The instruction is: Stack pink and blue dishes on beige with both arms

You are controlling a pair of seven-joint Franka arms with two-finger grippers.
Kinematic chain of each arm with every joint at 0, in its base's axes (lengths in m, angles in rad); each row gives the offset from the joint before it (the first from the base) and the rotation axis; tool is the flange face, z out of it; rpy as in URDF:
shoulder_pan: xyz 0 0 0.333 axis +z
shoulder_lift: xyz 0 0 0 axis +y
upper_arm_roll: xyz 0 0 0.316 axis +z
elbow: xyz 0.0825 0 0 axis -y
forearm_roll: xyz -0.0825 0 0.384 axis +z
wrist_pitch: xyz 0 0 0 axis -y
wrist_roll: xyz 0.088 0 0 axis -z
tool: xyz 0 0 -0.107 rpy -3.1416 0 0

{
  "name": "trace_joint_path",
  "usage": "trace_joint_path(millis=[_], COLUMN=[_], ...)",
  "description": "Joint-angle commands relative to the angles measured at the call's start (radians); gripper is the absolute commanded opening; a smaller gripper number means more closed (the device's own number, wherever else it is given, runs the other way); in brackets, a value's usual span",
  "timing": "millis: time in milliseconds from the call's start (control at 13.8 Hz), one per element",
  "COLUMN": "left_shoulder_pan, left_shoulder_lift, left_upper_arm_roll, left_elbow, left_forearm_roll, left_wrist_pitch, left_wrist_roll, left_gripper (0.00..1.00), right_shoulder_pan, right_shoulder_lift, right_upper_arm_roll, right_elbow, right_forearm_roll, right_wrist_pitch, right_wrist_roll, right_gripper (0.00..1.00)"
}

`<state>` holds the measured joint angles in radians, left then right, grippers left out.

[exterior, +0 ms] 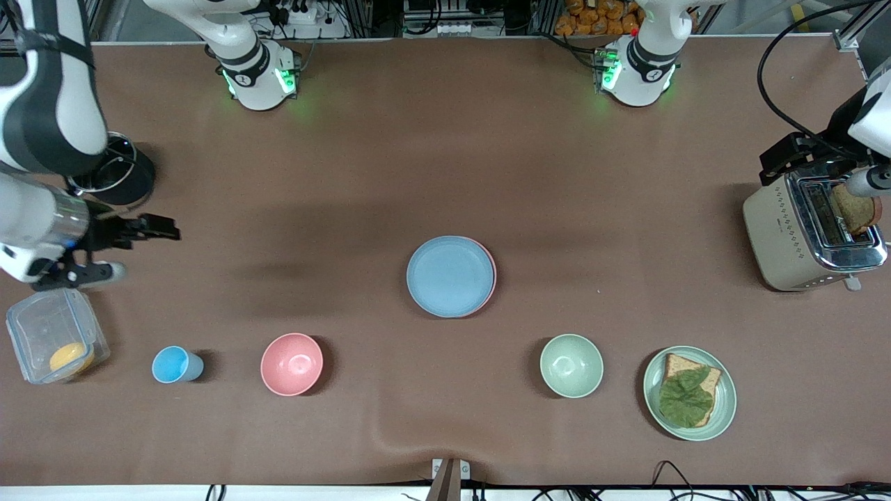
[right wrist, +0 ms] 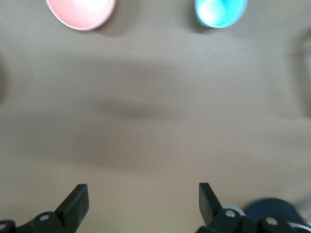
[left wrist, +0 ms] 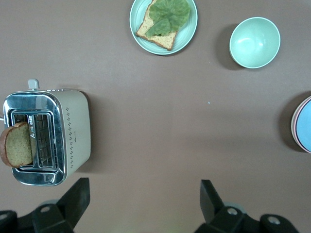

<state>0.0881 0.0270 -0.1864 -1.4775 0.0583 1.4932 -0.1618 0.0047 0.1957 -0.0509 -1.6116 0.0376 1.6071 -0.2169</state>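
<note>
Resting mid-worktop: blue plate (exterior: 450,275) stacked on pink plate (exterior: 491,273); no beige plate visible beneath | left gripper (left wrist: 141,206) over toaster (exterior: 807,233) end, jaws open, empty | right gripper (right wrist: 141,206) near container (exterior: 56,343), jaws open, empty | stacking looks finished.

The left gripper (left wrist: 141,204) is hanging at the left arm's end of the table with fingers spread wide and empty, while the right gripper (right wrist: 143,204) is hovering likewise spread at the right arm's end.
</note>
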Motion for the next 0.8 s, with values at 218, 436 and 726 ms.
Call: trace_joint_path(millis=[218,436,726], left_shoulder_pan=[0.004,0.004,0.004], left_shoulder_lift=[-0.006,-0.006,-0.004], left_upper_arm_roll=[0.001,-0.002,-0.004], left_elbow=[0.006,0.006,0.005], left_forearm_roll=[-0.009,-0.008,-0.011], left_wrist_pitch=[-0.018,-0.018,-0.018], left_wrist_roll=[0.008,0.008,0.011], left_gripper=[1.0,1.0,1.0], right_shoulder_pan=[0.004,0.003,-0.003], right_shoulder_lift=[-0.2,-0.226,-0.225], right_upper_arm_roll=[0.042,0.04,0.036], right_elbow=[-0.064,-0.051,-0.028], right_forearm_roll=[-0.058,-0.047,-0.045], right_wrist_pitch=[-0.05,-0.064,-0.064], right_wrist_roll=[0.165,0.166,0.171], right_gripper=[1.0,1.0,1.0])
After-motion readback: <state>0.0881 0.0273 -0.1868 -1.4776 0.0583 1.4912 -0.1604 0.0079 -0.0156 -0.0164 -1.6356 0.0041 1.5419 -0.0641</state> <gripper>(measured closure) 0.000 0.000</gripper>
